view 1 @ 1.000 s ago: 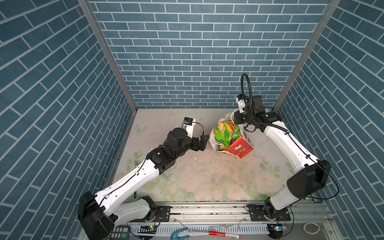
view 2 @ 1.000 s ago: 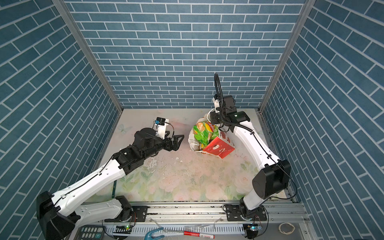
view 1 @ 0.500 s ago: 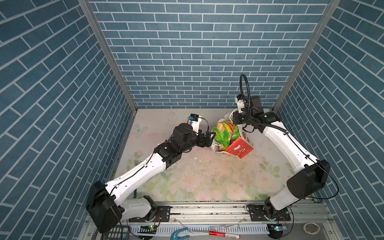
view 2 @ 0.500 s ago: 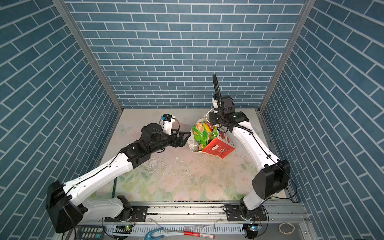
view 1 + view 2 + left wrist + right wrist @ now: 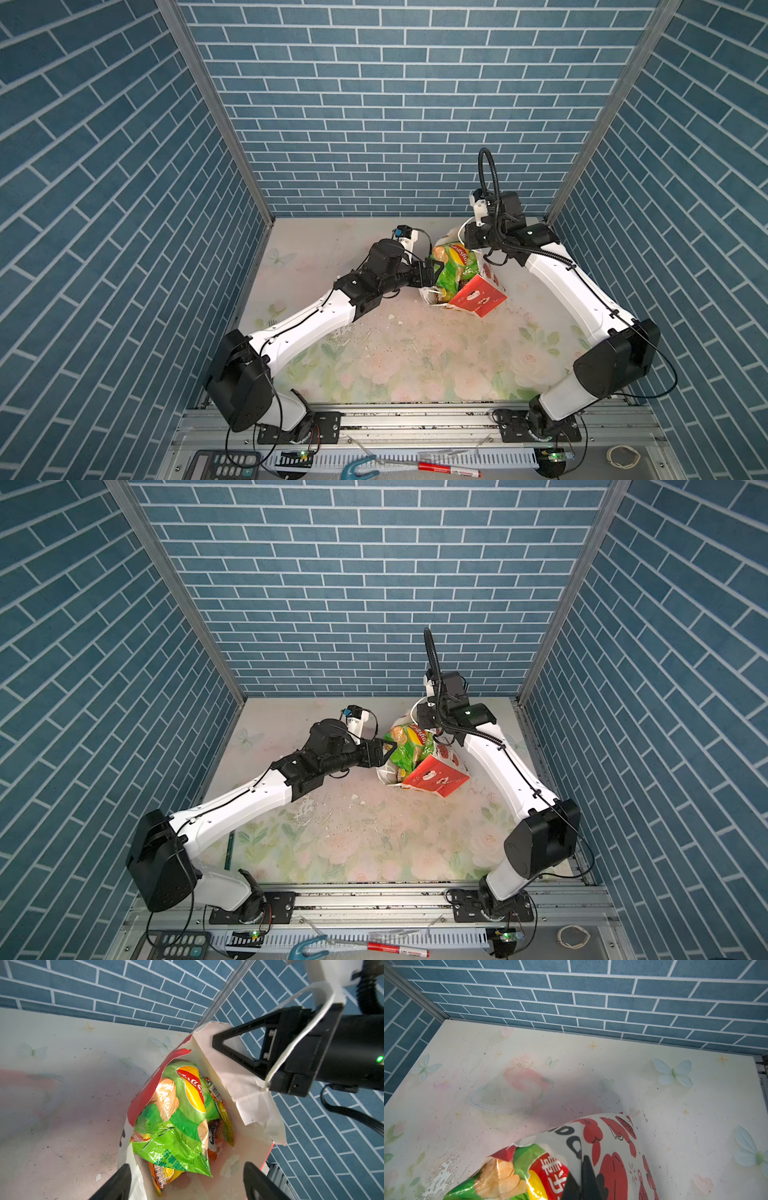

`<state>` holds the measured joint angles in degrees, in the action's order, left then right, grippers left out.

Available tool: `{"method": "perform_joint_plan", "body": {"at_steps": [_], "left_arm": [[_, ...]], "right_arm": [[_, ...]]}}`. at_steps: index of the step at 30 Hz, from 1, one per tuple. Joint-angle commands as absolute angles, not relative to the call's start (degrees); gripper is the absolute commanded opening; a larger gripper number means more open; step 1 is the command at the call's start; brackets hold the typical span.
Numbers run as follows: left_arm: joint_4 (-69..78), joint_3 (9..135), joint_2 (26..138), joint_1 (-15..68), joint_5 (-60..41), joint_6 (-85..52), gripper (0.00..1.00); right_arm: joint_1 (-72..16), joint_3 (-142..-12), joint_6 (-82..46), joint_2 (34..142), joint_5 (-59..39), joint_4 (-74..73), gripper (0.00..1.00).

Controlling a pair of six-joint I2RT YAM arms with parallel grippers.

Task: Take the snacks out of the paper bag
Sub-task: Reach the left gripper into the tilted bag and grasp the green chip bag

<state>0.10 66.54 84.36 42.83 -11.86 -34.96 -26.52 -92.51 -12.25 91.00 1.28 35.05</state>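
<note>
Left fingers [image 5: 116, 1186] newly at paper bag [image 5: 245, 1088] mouth, spread wide

chip bag [image 5: 180, 1118] fills paper bag [image 5: 245, 1088], maybe slim gap

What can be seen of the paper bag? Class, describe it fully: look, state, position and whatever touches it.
The paper bag is white paper with red panels and cartoon prints, crumpled and torn at its rim. It stands tilted on the table, mouth open. A green chip packet and other packets lie inside. The right pincer is shut on its far rim, with a white string handle looped over that pincer. The open left pincer hovers at the mouth.
</note>
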Motion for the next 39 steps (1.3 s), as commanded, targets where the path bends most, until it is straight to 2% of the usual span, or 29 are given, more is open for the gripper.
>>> {"method": "perform_joint_plan", "body": {"at_steps": [1, 10, 25, 31, 34, 39], "left_arm": [[1.5, 69.1, 85.8, 43.2, -11.5, -34.9, 0.82], [-0.9, 73.9, 90.6, 43.3, -9.4, -33.0, 0.76], [-3.9, 74.1, 90.8, 43.8, -3.7, -30.5, 0.75], [-1.3, 74.6, 92.5, 43.8, -7.1, -32.4, 0.75], [-1.2, 75.9, 93.9, 43.7, -8.7, -32.7, 0.70], [-2.8, 77.6, 95.7, 43.8, -8.5, -32.6, 0.69]], "right_arm": [[-27.1, -92.6, -14.9, 89.1, 1.3, 30.2, 0.00], [-27.3, -92.0, -15.3, 88.8, 1.0, 29.9, 0.00], [-27.3, -90.7, -15.5, 88.1, 1.0, 29.2, 0.00], [-27.3, -90.7, -15.7, 88.1, 0.7, 29.1, 0.00], [-27.4, -90.7, -15.9, 88.1, 0.5, 29.1, 0.00], [-27.4, -90.7, -16.2, 88.0, 0.1, 29.2, 0.00]]}}
